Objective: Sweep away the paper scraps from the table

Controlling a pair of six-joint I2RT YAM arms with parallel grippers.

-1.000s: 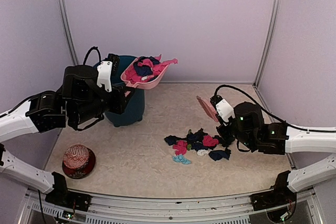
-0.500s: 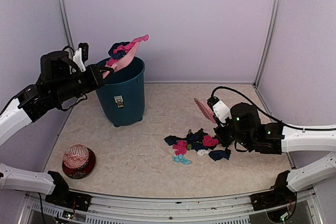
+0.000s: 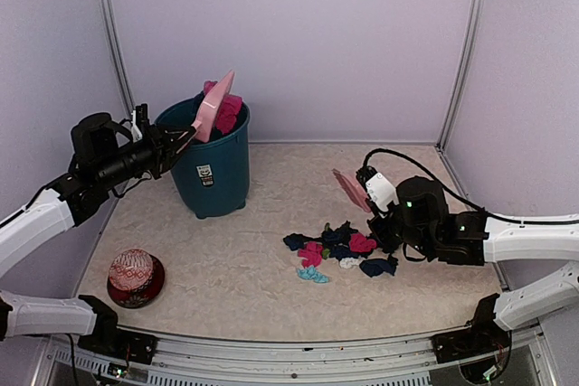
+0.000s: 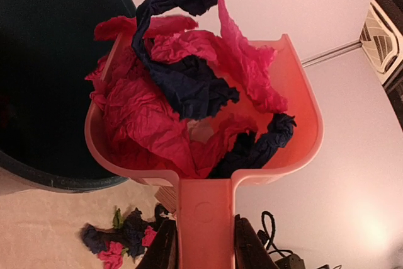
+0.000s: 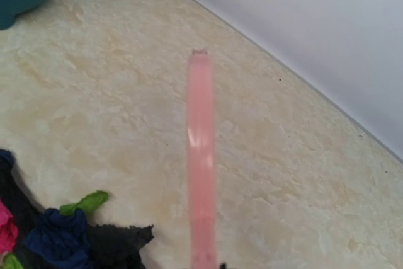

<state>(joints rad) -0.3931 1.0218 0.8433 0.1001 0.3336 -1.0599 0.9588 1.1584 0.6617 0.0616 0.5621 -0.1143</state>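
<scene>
There is one pink dustpan (image 3: pixel 208 113), one teal bin (image 3: pixel 213 176), one flat pink brush (image 3: pixel 350 189), one red patterned ball (image 3: pixel 133 268) in one dark bowl (image 3: pixel 137 294), and two lots of paper scraps. The scraps overlap too much for a full count. The loose pile (image 3: pixel 339 246) lies on the right half of the table (image 3: pixel 244 305), midway between its near and far edges. It holds roughly a dozen black, dark blue and magenta pieces, plus one teal and one white at its near side. Its long axis runs left to right.

The bin stands near the far left corner; the bowl sits at the near left corner.

The left gripper (image 3: pixel 177 142) is clamped on the dustpan's handle. The pan is tipped steeply over the bin's rim, handle low toward the left edge, lip high toward the back wall. The left wrist view shows what the top view hides: fingers (image 4: pixel 165 251) on both sides of the handle, the pan's wall (image 4: pixel 303 114), and magenta and dark blue scraps (image 4: pixel 160 102) heaped inside beside the bin's dark mouth (image 4: pixel 44 61).

The right gripper (image 3: pixel 374 208), just beside the pile, is closed on the brush, which slants up toward the far left. The right wrist view shows the brush edge-on as a thin strip (image 5: pixel 200 155), and two green scraps (image 5: pixel 85 203). The brush is held clear of the table.
</scene>
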